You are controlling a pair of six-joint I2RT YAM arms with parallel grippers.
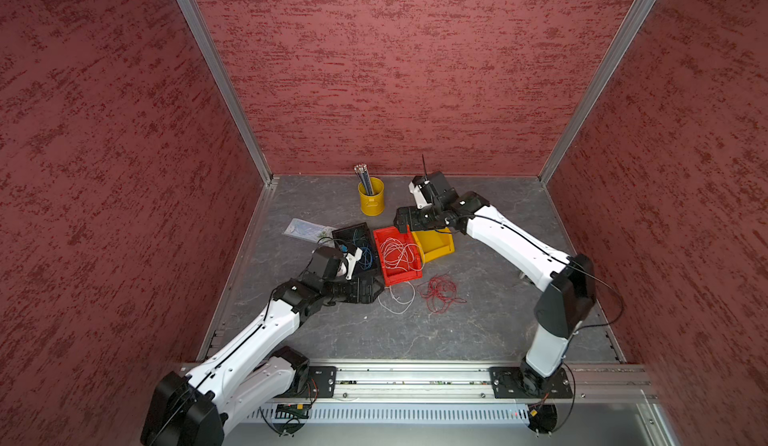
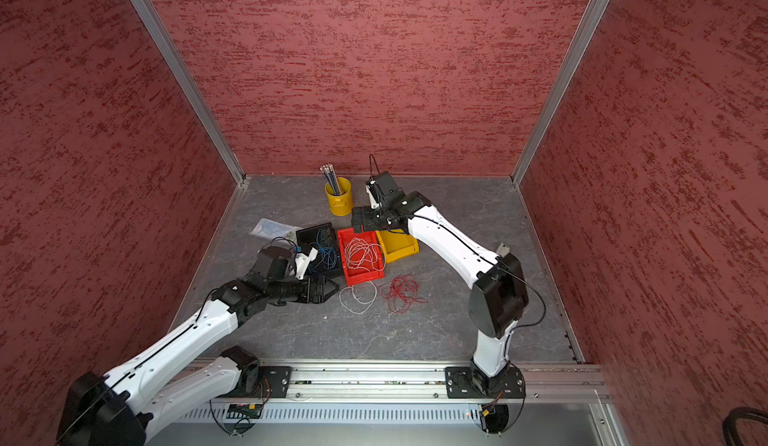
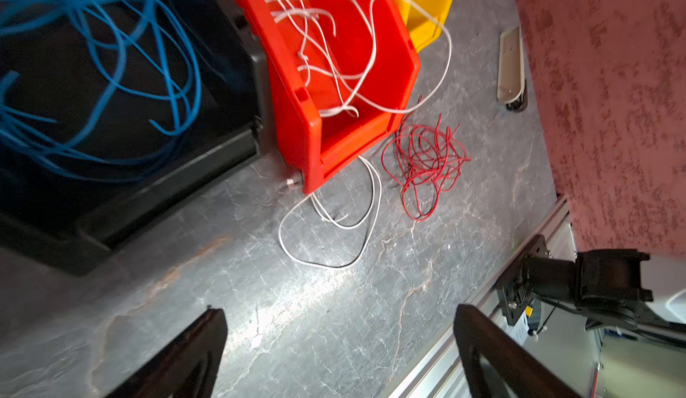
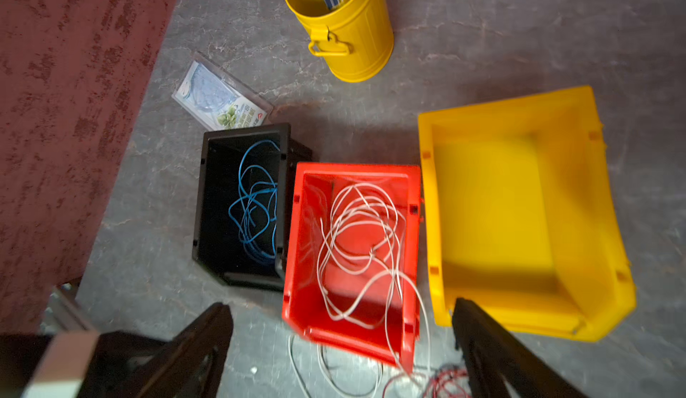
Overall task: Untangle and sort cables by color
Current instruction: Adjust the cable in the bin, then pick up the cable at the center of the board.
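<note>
Cables [image 1: 399, 254] partly sorted, est. two of three colours done. Yellow bin [image 4: 493, 207] empty. Red bin [image 4: 295, 258] holds white cables [image 4: 356, 229]. Black bin [image 4: 206, 207] holds blue cables [image 4: 256, 207]. L gripper [image 3: 337, 309] low near black bin front, R gripper [image 4: 340, 302] over back of bins: both spread wide, nothing held. Left to do: red cables [image 3: 427, 158], tangled heap on table [image 3: 297, 322] beside red bin, prob. for yellow; white strand [image 3: 378, 195] trailing over red bin front onto table.

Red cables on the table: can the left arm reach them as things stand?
Probably yes. The left pincer stands open, close to the red cables on bare table; only a loose white cable loop lies between them.
</note>
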